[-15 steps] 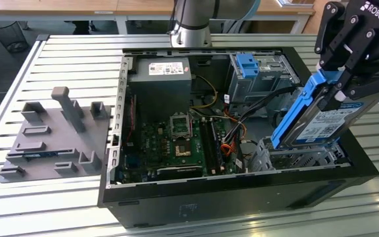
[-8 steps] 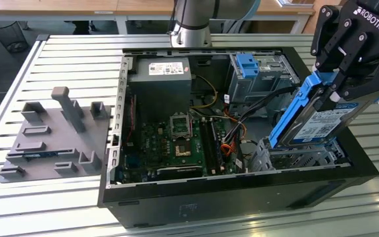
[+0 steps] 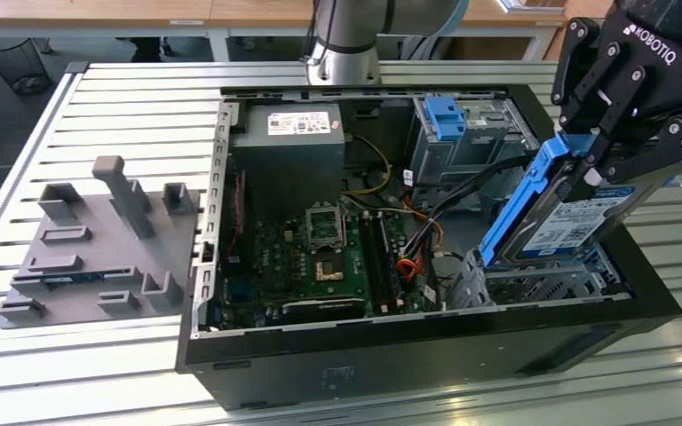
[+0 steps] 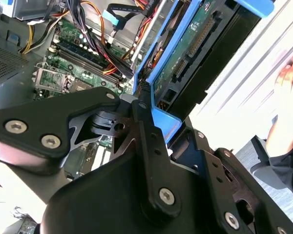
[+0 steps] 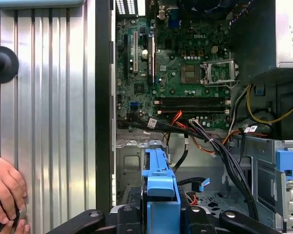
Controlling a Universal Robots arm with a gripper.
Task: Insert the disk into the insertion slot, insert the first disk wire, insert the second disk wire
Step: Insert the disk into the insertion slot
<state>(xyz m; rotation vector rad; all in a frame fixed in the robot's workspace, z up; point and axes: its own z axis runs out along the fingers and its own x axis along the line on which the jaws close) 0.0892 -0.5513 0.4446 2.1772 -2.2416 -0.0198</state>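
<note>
My gripper is clamped on the disk, just over the insertion slot.
From the exterior view's left: a grey fixture plate, the open computer case with its motherboard, then the blue-framed disk, tilted on edge at the case's right end.

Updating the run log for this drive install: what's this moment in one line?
gripper: shut on disk | disk: steeply tilted, lower end at insertion slot, not seated

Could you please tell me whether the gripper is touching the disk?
Touching: in the exterior view, the gripper clamps the disk by its blue carrier frame.
</note>
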